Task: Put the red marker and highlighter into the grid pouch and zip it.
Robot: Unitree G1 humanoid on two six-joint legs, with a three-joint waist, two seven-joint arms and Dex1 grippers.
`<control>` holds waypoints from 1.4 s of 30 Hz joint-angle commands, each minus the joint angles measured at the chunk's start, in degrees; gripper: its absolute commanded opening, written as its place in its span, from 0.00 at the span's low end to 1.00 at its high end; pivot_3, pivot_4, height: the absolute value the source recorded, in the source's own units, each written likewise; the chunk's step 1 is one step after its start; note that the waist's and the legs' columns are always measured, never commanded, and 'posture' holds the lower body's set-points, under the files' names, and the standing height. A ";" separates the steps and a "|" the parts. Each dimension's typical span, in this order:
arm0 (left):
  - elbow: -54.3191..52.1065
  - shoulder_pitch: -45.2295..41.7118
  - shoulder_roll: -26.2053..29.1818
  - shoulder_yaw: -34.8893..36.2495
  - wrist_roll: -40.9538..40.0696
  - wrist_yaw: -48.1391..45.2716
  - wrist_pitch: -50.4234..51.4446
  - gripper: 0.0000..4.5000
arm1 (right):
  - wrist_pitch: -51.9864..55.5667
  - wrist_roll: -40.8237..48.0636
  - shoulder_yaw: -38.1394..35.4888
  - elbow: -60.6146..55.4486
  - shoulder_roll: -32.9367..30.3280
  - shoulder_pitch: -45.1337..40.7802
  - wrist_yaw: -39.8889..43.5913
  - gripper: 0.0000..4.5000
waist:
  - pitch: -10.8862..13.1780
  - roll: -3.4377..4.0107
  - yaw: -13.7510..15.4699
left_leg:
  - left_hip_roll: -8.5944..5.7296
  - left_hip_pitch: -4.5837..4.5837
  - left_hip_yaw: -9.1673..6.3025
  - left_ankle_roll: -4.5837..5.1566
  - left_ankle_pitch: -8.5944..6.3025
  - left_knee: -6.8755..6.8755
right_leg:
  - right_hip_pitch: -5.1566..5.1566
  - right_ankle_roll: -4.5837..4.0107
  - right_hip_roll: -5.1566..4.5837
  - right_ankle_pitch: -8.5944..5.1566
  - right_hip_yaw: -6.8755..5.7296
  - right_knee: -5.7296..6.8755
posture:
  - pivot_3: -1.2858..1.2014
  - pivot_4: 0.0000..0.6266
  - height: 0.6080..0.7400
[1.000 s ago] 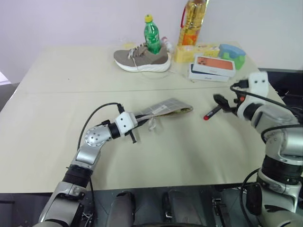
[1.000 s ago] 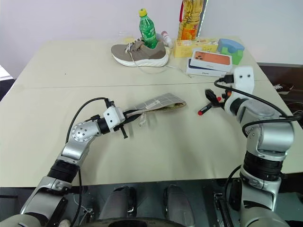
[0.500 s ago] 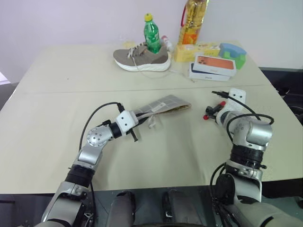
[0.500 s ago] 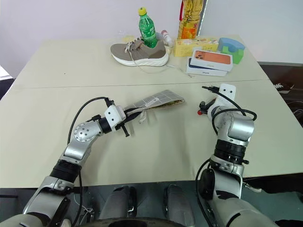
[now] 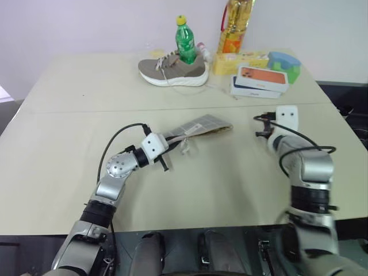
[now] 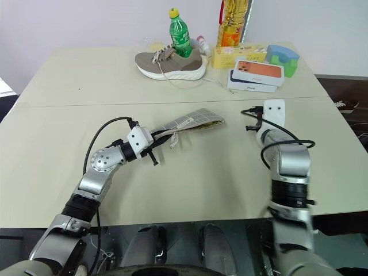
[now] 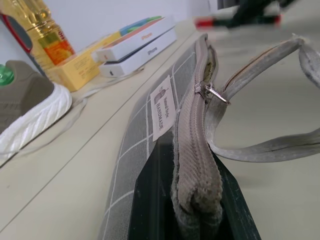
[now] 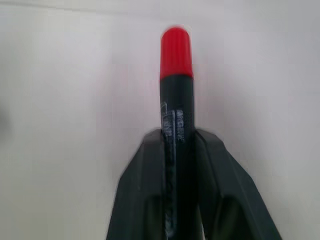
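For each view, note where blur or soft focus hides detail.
Left wrist view: the red marker is smeared, while the grid pouch label reads sharply. Right wrist view: the marker's red cap is soft-edged beyond the right gripper fingertips. Eye views: evenly lit; the shoe is crisp.

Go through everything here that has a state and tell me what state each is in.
grid pouch: zipper partly open, one end clamped and lifted.
red marker: capped, gripped between the right gripper's fingers.
left gripper: shut on the pouch's end.
right gripper: shut on the marker.
green bottle: capped, upright.
oil bottle: upright.
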 commanded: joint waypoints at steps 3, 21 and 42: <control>-0.55 -1.70 0.02 1.62 -1.56 -0.50 -0.33 0.00 | -19.11 -2.63 6.88 -10.15 -11.97 5.38 15.14 0.06 | 0.02 -0.06 -0.24 | 0.06 0.06 -0.02 0.01 -0.01 0.00 | 0.02 0.01 0.12 -0.01 -0.01 0.00 | 0.52 0.24 1.00; 0.15 -2.49 -0.84 1.50 -2.05 -1.30 -0.98 0.00 | -27.82 -7.48 10.52 -14.23 -15.15 8.73 25.88 0.06 | 0.03 -0.07 0.16 | 0.06 0.08 0.07 0.00 0.00 0.10 | 0.05 0.02 0.06 0.01 0.00 0.02 | 0.52 0.24 1.00; -4.80 -1.26 -0.25 -3.76 -1.68 -8.37 -1.95 0.00 | -31.84 -19.55 17.28 -13.39 -15.45 4.65 32.55 0.06 | 0.02 -0.07 0.12 | 0.06 0.09 0.08 0.00 0.00 0.13 | 0.05 0.02 0.07 0.02 0.00 0.04 | 0.52 0.24 1.00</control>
